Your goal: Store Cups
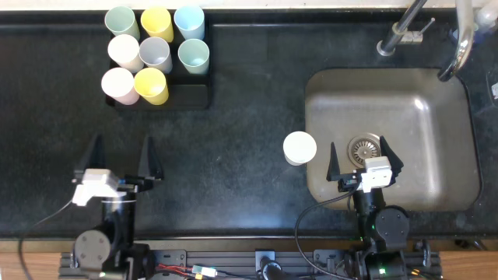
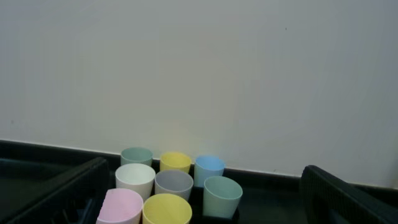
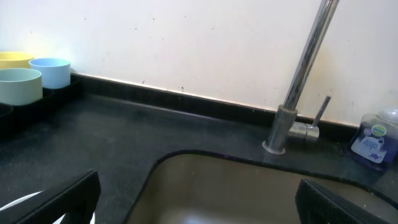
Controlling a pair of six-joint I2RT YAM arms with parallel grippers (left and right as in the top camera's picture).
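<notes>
— Since the list runs from biggest to smallest, what heads it?
— Item 1: black worktop (image 1: pixel 249 101), one, spanning the bench. Item 2: steel sink (image 1: pixel 424 117), one, set into the right side, with the tap (image 1: pixel 405 27) behind it.
— And the storage?
— Item 3: black tray (image 1: pixel 196 95), one, at the far left of the worktop, well apart from the sink. Its near right corner is bare, and I judge that to be the one free place.
— Arms?
— Item 4: left gripper (image 1: pixel 120 155), fingers spread wide and holding nothing, on the near side of the tray and facing it. Item 5: right gripper (image 1: pixel 360 155), fingers likewise spread and empty, over the near part of the sink by the drain (image 1: pixel 364 146).
— Cups?
— Item 6: stored cups (image 1: pixel 155 54), eight, upright, packed together in the tray: mint, yellow, blue, white, grey, mint, pink, yellow. Item 7: white cup (image 1: pixel 299 148), one, loose, at the sink's left edge, just beside the right gripper. Whether it stands on the rim or just inside the basin, I cannot tell.
— Step in hand?
— Judged: the last pick is not yet begun. The next move calls for the right gripper to shift sideways to the white cup, close on its wall and lift it clear of the rim. It then has to carry the cup across to the bare corner, a long reach, so a handover to the left arm may be needed.
</notes>
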